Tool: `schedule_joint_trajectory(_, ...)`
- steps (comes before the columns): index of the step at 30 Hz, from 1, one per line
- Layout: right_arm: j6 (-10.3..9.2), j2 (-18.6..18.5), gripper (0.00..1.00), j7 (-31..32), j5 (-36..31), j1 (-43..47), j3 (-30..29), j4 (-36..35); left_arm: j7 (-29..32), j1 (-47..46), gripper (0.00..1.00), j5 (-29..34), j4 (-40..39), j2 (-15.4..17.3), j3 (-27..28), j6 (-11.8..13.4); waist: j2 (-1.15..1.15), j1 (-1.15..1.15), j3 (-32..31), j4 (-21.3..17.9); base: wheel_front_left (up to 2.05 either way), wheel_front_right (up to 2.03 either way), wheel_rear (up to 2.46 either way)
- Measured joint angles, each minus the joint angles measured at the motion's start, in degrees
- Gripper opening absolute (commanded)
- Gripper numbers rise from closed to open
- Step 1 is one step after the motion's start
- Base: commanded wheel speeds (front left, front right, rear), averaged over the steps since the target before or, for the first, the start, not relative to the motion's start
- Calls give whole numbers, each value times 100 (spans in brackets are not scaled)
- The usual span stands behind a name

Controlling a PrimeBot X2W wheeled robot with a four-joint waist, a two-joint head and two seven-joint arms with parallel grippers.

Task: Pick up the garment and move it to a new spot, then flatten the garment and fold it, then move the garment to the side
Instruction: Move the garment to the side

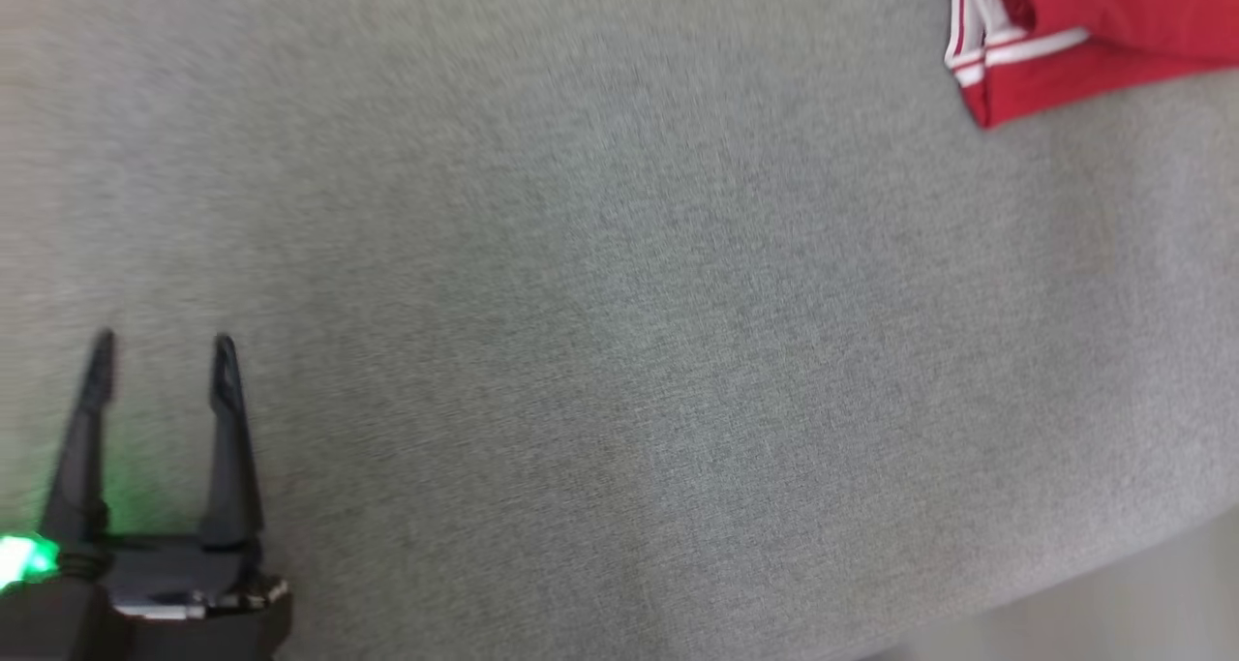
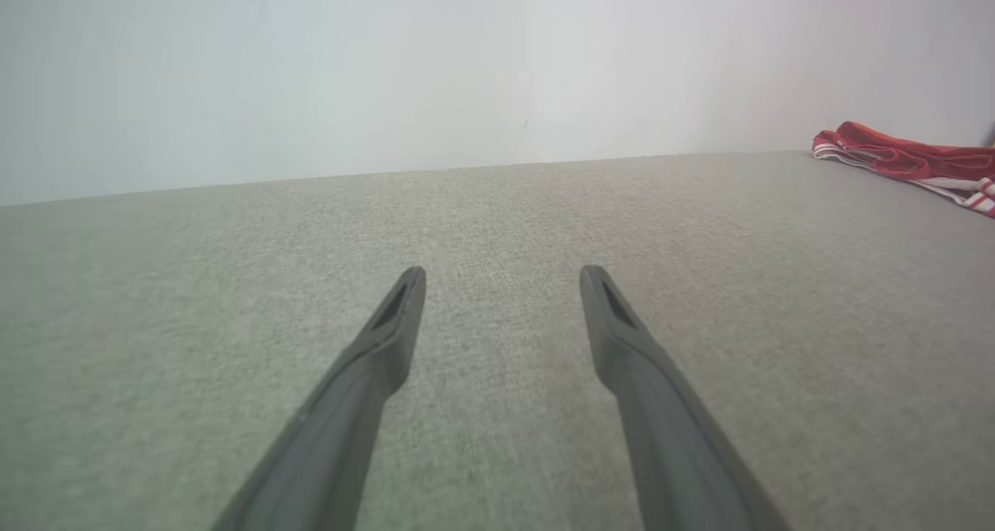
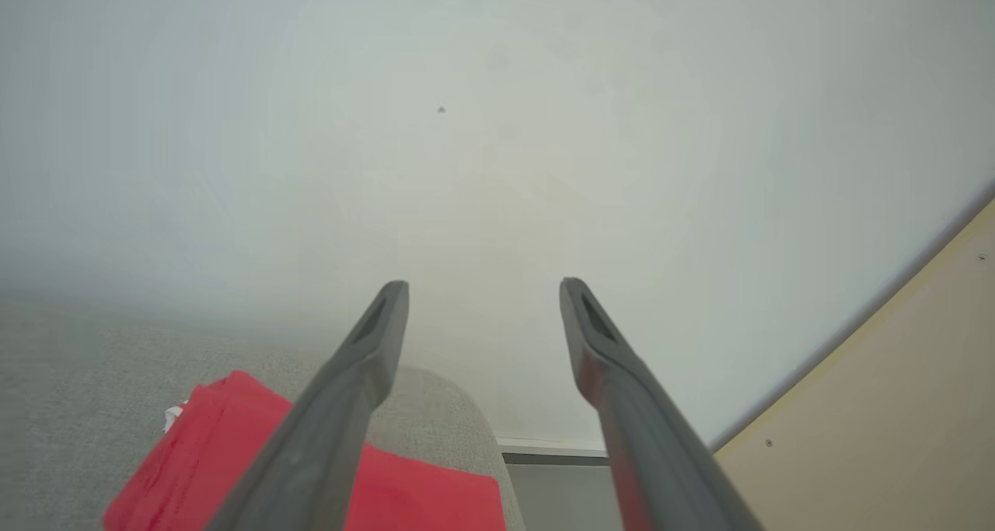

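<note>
Left pincer [image 1: 163, 342] was spread wide, nothing between its fingers, low over the grey fabric surface [image 1: 619, 351]. Right pincer [image 3: 482, 286] was spread too, and empty! The red garment [image 3: 435, 496] lay just beneath it, well apart from the left pincer.

Head downward; wrists forward (garment [image 1: 1113, 32] shared)

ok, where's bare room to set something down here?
Nearly all the grey fabric surface is bare: the wide stretch from the open left gripper across to the red garment, back to the wall. Crowded only at the far right corner, where the garment lies beneath the open right gripper.
</note>
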Motion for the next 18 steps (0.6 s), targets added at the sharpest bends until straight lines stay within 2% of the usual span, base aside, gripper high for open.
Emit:
schedule_joint_trajectory(8, 0, 304, 100, 0, 256, 1283, -147, -773, -110, 252, 100, -178, 644, -328, 103, 94, 0, -1, -823, 296, 0, 0, 0)
schedule_joint_trajectory(18, 0, 631, 100, 1, 587, 2769, -339, -1506, -118, 445, 100, -235, 861, -552, 278, 64, -1, -2, -1651, 643, 0, 0, 0)
